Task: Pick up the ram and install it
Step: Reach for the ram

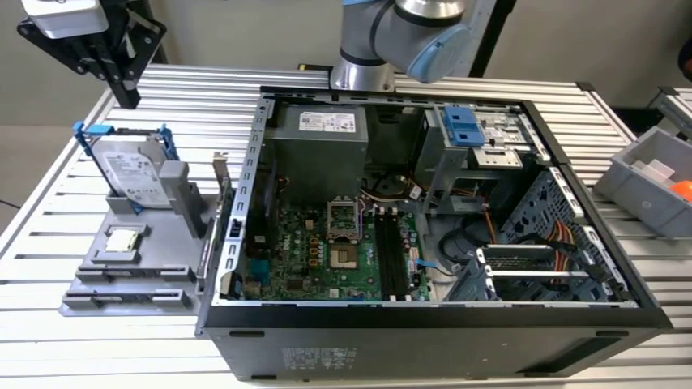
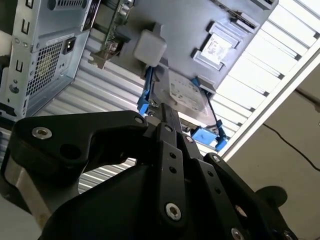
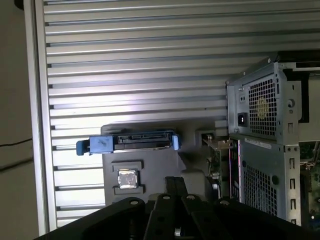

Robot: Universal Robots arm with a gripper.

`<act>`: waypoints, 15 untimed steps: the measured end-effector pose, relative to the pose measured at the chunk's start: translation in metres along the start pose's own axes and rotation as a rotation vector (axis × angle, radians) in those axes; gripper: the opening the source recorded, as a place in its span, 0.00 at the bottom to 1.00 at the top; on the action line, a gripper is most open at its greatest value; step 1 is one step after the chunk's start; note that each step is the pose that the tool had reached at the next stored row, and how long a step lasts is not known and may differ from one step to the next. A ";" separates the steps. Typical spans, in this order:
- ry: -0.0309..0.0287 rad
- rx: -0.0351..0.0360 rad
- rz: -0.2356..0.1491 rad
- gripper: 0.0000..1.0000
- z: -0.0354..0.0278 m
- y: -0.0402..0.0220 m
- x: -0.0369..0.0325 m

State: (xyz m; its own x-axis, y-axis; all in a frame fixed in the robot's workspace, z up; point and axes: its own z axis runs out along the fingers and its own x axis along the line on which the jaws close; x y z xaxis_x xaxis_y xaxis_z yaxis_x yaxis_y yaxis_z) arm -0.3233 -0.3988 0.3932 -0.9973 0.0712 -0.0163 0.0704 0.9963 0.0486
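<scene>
The ram point(image 1: 222, 194) is a thin dark stick lying lengthwise in the slots at the front edge of the grey holder point(image 1: 130, 275). It also appears in the second wrist view point(image 2: 111, 25). My gripper point(image 1: 129, 99) hangs high over the table's far corner at the exterior view's left, above and behind the holder and well clear of the ram. Its black fingers point(image 2: 164, 112) look pressed together with nothing between them. The black motherboard slots point(image 1: 390, 255) lie inside the open case.
A hard drive in a blue frame point(image 1: 132, 170) stands upright on the holder, with a small square processor chip point(image 1: 122, 241) lying in front of it. The open computer case point(image 1: 433, 324) fills the table's middle. A grey bin point(image 1: 649, 178) sits at the exterior view's right.
</scene>
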 end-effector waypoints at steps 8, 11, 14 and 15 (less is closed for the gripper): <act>0.0000 0.0000 0.000 0.00 -0.0002 -0.0008 0.0115; 0.0001 0.0000 0.000 0.00 -0.0003 -0.0011 0.0156; 0.0001 0.0000 0.000 0.00 -0.0003 -0.0011 0.0159; 0.0000 0.0000 0.000 0.00 -0.0003 -0.0011 0.0159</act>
State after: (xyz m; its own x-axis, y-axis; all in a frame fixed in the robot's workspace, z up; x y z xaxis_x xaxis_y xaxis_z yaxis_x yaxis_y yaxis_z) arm -0.3392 -0.3988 0.3931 -0.9973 0.0711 -0.0163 0.0702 0.9963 0.0486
